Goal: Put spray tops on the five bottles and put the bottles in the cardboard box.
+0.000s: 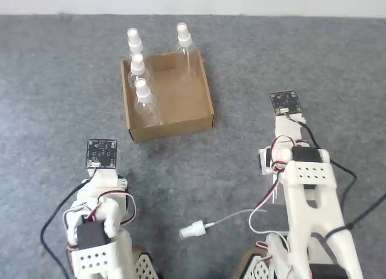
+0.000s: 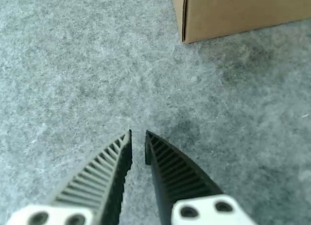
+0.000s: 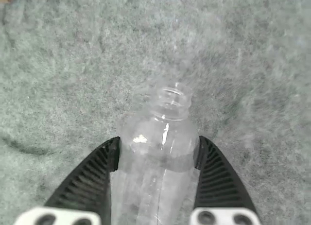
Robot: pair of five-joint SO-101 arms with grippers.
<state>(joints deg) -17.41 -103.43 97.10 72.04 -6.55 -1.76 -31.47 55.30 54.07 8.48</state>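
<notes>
While my right fingers clench the uncapped bottle toward the worktop's right edge, my left fingers, nearly closed on nothing, should fetch the spray top lying by the front edge and feed its tube straight in

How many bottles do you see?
5. Four bottles with tops stand in the box: three along one wall, one by the far opposite corner. The fifth bottle, topless, is in the right gripper.
</notes>
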